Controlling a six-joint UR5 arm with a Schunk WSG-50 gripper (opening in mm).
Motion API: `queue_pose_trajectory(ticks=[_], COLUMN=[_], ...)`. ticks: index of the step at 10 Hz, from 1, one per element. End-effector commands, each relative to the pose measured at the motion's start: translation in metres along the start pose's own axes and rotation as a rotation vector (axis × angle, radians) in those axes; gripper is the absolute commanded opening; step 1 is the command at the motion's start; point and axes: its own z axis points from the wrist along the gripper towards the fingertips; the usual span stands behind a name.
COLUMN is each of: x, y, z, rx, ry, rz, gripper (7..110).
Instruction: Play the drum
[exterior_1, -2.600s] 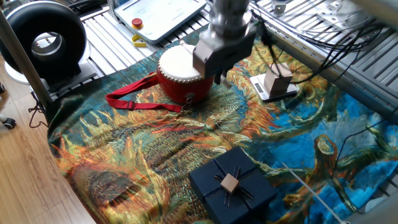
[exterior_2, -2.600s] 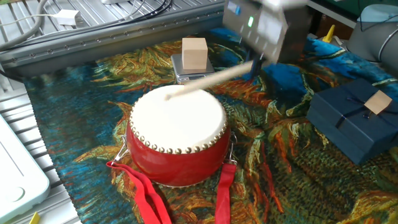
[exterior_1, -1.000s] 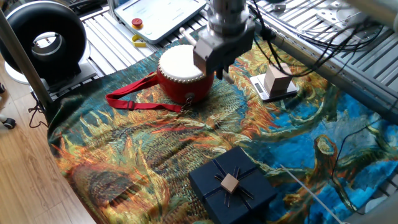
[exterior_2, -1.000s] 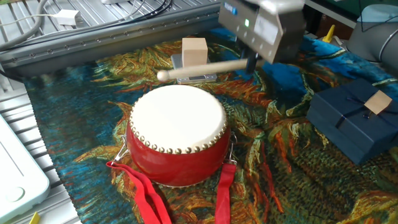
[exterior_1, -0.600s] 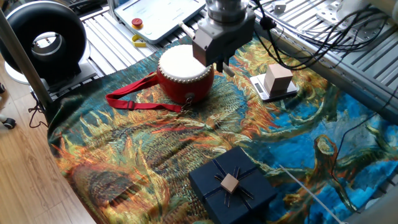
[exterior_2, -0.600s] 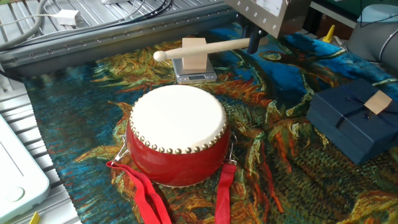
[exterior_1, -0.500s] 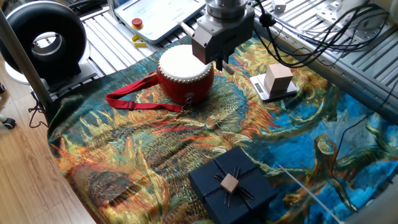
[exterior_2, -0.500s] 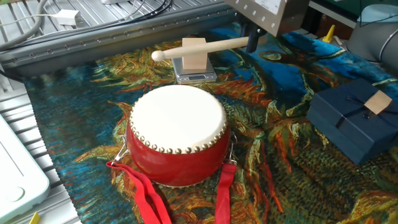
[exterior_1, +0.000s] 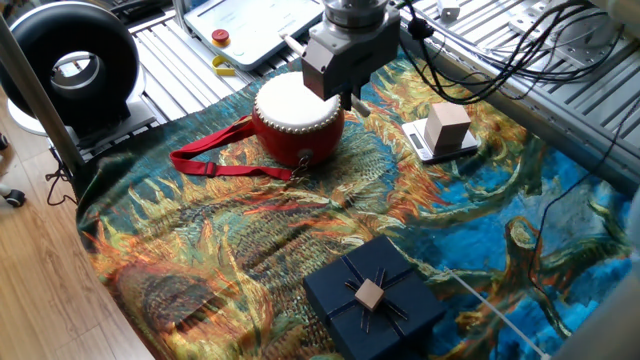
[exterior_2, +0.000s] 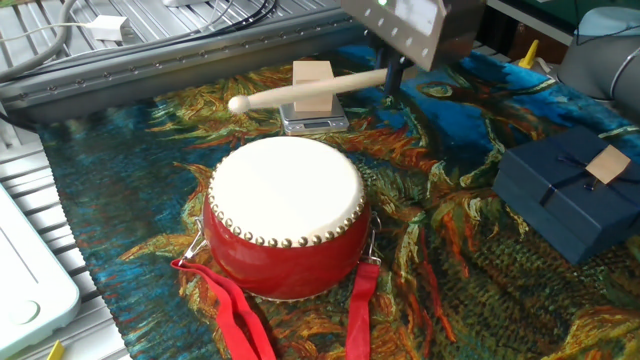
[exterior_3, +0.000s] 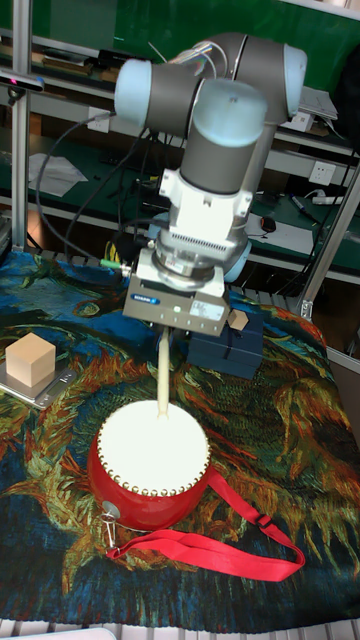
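The drum (exterior_1: 292, 132) (exterior_2: 288, 205) (exterior_3: 150, 462) sits on the patterned cloth, red-bodied with a cream head and studded rim, its red strap (exterior_1: 215, 161) (exterior_3: 222, 549) trailing off to one side. My gripper (exterior_1: 346, 98) (exterior_2: 394, 76) (exterior_3: 163, 332) hangs above the drum's far edge, shut on a wooden drumstick (exterior_2: 302, 92) (exterior_3: 161, 376). The stick is nearly level. Its rounded tip (exterior_2: 237, 103) floats clear above the head without touching it. In the one fixed view the gripper body hides part of the drum's rim.
A wooden cube on a small scale (exterior_1: 446, 128) (exterior_2: 313, 88) (exterior_3: 31, 362) stands just beyond the drum. A dark blue gift box (exterior_1: 373, 297) (exterior_2: 565, 192) lies farther off on the cloth. Metal rails and cables border the table, with a black round device (exterior_1: 70, 66) at one corner.
The drumstick has lifted off the drum head to nearly level. My gripper has risen and shifted sideways, lifting the tip clear above the drum head.
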Motion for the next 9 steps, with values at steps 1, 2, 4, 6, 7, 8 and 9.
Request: queue_pose_trajectory(ticks=[1, 2, 4, 6, 7, 8, 9], x=[-0.019, -0.023, -0.035, -0.041, -0.043, -0.047, -0.049], y=[0.002, 0.001, -0.001, -0.002, -0.002, -0.001, -0.001], z=[0.015, 0.021, 0.033, 0.042, 0.046, 0.05, 0.055], rx=[-0.003, 0.003, 0.014, 0.02, 0.02, 0.018, 0.02], ry=[-0.01, -0.011, -0.022, -0.027, -0.029, -0.033, -0.036], rz=[-0.002, -0.002, -0.001, 0.0, 0.0, 0.002, 0.002], gripper=[7, 7, 7, 7, 7, 7, 7])
